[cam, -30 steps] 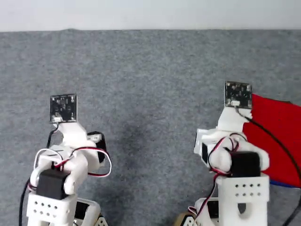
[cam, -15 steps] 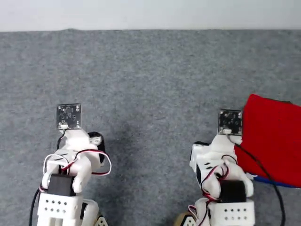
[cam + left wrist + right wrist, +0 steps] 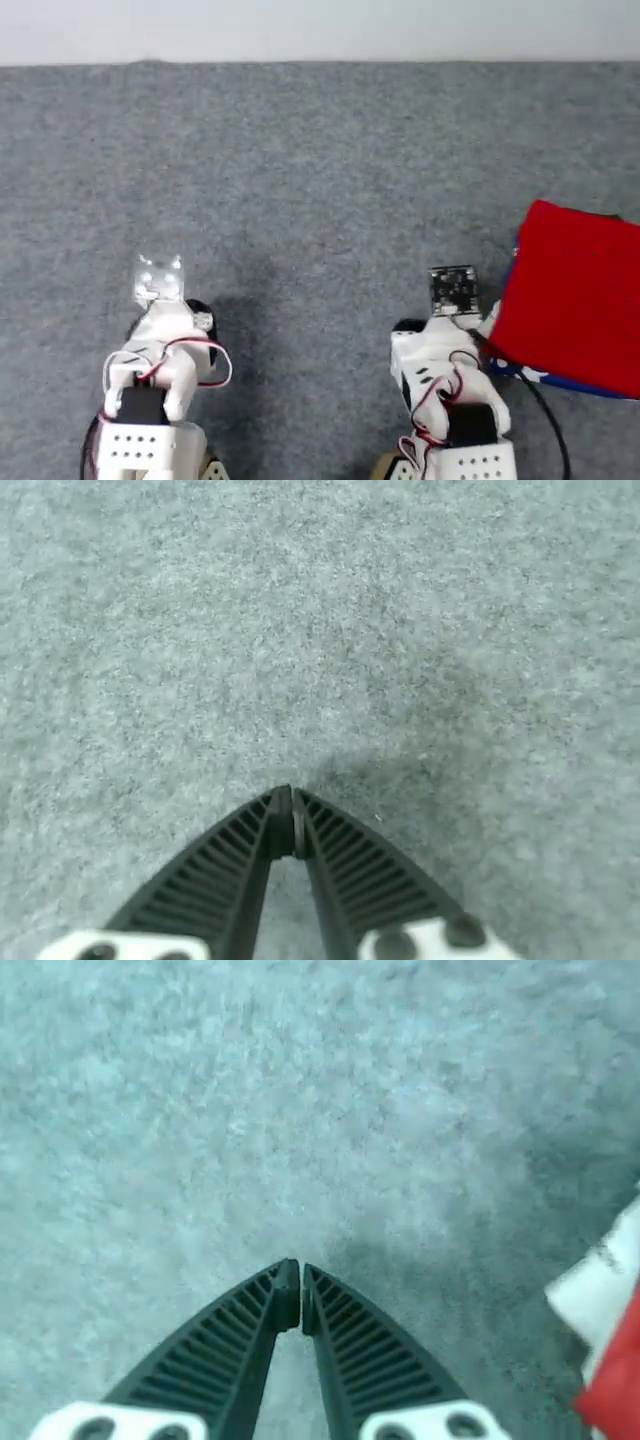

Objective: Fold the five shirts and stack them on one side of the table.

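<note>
Having both retracted, the left claw (image 3: 292,822) and right claw (image 3: 300,1298) sit pinched closed and empty.

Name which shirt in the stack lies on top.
The red shirt: it lies uppermost with its whole face showing, while the blue shirt shows only an edge beneath it.

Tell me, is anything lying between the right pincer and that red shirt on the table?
A white cloth edge does. The right pincer sits over bare grey mat, and the red shirt lies close beside it with mat and that white edge between them.
</note>
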Action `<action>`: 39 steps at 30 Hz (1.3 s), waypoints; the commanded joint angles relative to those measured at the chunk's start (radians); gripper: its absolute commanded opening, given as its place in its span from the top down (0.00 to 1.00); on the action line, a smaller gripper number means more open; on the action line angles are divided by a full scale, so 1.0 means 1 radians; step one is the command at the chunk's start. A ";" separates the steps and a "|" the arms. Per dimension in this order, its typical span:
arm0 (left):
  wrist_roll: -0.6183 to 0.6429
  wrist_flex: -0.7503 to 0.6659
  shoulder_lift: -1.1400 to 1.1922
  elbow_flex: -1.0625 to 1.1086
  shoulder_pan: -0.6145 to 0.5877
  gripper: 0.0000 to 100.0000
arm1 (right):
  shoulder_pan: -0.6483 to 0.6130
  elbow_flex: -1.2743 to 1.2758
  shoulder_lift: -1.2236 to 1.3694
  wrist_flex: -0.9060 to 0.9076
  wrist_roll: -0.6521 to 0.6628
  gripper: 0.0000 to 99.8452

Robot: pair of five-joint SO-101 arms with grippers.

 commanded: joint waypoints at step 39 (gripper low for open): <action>-0.049 0.213 -0.244 0.054 -0.006 1.00 | 0.033 0.015 0.002 0.202 0.052 0.99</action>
